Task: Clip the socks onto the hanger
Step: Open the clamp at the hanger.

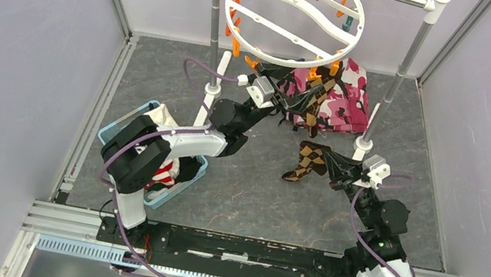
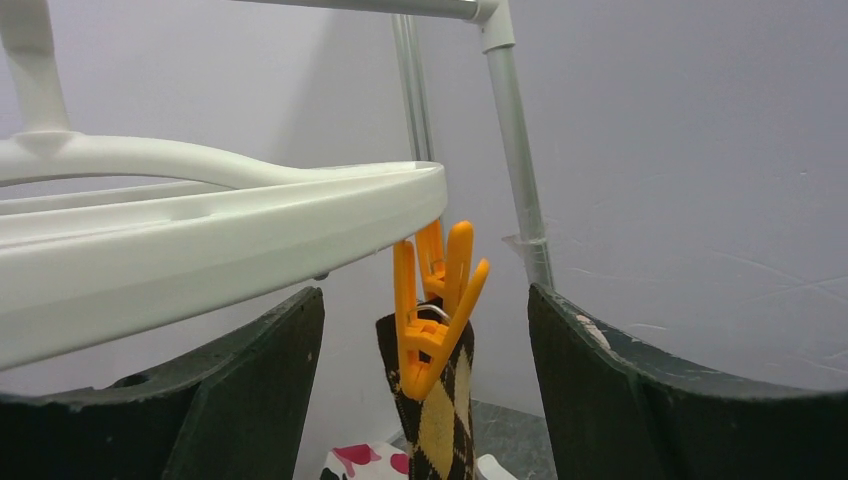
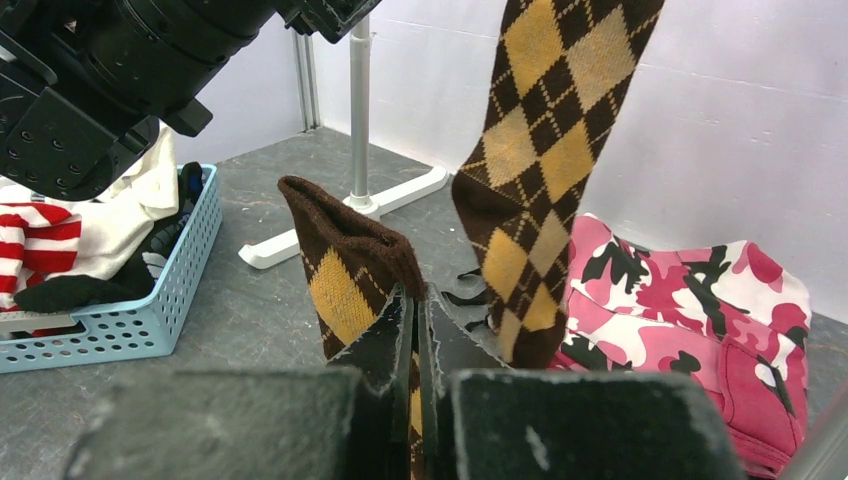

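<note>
Found 1 argyle sock already pinned in an orange clothespin under the hanger rim, toe down by the camouflage cloth. Saw left gripper released, gripping nothing, jaws either side of that pin. Saw right gripper clenched on a 2nd argyle sock near its cuff, well above the table. Judged it best to raise the cuff to a free pin, squeeze the pin tails with the left, seat fabric deep, then let go. Read no brand, label or writing anywhere.
</note>
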Action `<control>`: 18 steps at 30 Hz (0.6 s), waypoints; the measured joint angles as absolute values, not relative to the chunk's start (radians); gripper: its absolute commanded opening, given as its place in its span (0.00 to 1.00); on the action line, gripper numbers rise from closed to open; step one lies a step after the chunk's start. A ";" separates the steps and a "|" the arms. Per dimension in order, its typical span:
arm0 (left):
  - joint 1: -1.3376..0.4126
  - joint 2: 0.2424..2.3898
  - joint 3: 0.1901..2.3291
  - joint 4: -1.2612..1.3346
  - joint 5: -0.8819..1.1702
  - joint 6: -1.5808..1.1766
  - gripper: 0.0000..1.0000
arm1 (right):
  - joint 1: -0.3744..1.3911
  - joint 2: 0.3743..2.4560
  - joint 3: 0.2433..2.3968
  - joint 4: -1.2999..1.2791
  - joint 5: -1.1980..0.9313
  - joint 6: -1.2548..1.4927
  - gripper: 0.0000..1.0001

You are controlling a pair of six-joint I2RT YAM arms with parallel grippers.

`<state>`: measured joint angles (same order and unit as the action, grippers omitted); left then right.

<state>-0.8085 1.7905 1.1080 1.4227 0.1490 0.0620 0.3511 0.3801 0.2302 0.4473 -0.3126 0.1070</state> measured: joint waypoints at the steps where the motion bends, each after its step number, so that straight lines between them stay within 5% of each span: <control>1: -0.809 1.790 1.108 1.423 0.148 0.063 0.81 | 0.351 0.380 0.229 0.447 -0.313 0.107 0.00; 18: -0.823 1.798 1.122 1.407 0.133 0.073 0.76 | 0.351 0.379 0.220 0.447 -0.313 0.107 0.00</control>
<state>-0.8227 1.7981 1.1221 1.4075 0.1329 0.0727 0.3511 0.3786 0.2199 0.4473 -0.3126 0.1074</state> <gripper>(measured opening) 0.785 0.011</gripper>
